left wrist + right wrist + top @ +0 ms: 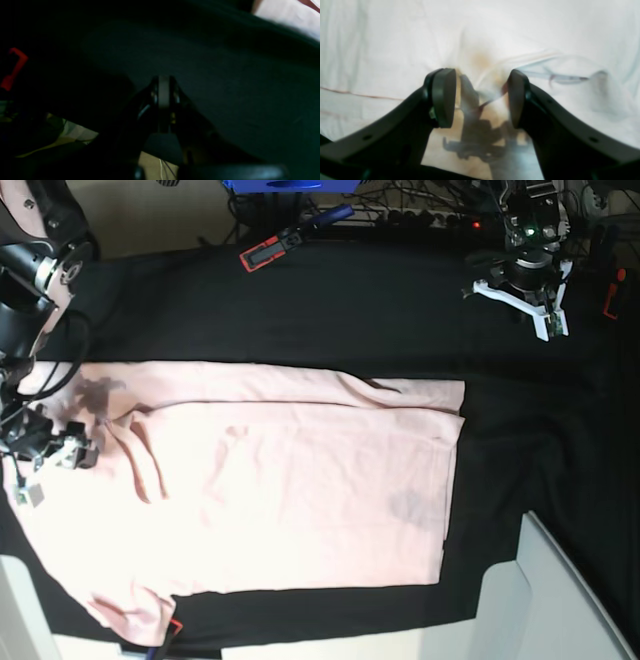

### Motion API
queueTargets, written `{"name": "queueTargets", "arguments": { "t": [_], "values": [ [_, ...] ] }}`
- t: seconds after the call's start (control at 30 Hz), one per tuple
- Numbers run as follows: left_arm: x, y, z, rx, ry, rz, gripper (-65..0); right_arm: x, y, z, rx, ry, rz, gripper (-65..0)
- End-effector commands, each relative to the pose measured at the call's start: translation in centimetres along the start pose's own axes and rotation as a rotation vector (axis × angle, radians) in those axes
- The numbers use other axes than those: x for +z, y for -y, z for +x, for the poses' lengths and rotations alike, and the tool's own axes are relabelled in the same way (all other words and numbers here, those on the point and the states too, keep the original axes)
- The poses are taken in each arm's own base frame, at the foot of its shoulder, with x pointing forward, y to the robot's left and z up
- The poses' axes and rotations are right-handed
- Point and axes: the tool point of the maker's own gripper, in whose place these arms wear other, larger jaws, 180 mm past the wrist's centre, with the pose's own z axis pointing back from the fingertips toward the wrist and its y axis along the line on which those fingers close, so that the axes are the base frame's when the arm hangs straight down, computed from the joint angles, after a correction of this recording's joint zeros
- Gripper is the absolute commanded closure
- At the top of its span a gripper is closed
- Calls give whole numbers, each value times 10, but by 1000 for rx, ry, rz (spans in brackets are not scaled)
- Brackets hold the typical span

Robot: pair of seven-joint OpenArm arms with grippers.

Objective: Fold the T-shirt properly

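Lying flat across the black cloth (300,290), the T-shirt (290,490) is filling the middle of the base view, plain side up, print showing through faintly as a grey patch near its right edge. One sleeve is hanging toward the bottom-left corner of that view.

Right gripper (480,97) is sitting over the shirt's left end in the base view (55,452), next to the dark shadow it casts on the fabric. Wrist view: jaws are standing wide apart, nothing between the pads (443,97), pale wrinkled fabric directly under them, the gripper's dark shadow falling on the cloth below. Whether the tips are touching the fabric, can't tell.

Left gripper (163,86) is sitting well away from the shirt, at the top right of the base view (530,295), over bare black cloth. Wrist view is dark and blurred: the fingers are looking pressed together, gripping nothing. A corner of the shirt (290,17) is showing at the top right of that view.

Red clamp (268,250) is lying at the far table edge, apart from the shirt. Another red item (13,68) is showing at the left of the left wrist view.
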Motion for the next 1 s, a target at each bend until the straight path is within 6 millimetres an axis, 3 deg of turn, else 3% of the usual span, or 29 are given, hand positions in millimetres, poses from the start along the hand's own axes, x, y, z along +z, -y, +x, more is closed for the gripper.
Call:
{"name": "queueTargets", "arguments": {
  "t": [0.0, 0.13, 0.37, 0.53, 0.7, 0.97],
  "values": [
    [2, -4, 12, -12, 40, 9, 0, 8, 5, 23, 8, 53, -3, -313],
    [2, -5, 11, -12, 39, 11, 0, 5, 0, 19, -1, 39, 10, -313],
    [2, -6, 11, -13, 40, 13, 0, -7, -19, -10, -29, -2, 48, -313],
    [2, -5, 12, -13, 41, 11, 0, -11, -28, -13, -30, -7, 65, -305],
    [2, -8, 12, -10, 42, 18, 0, -11, -28, -13, -30, -4, 64, -93],
    [2, -8, 12, -12, 43, 17, 0, -10, -26, -8, -25, 13, 60, -4]
  ]
}}
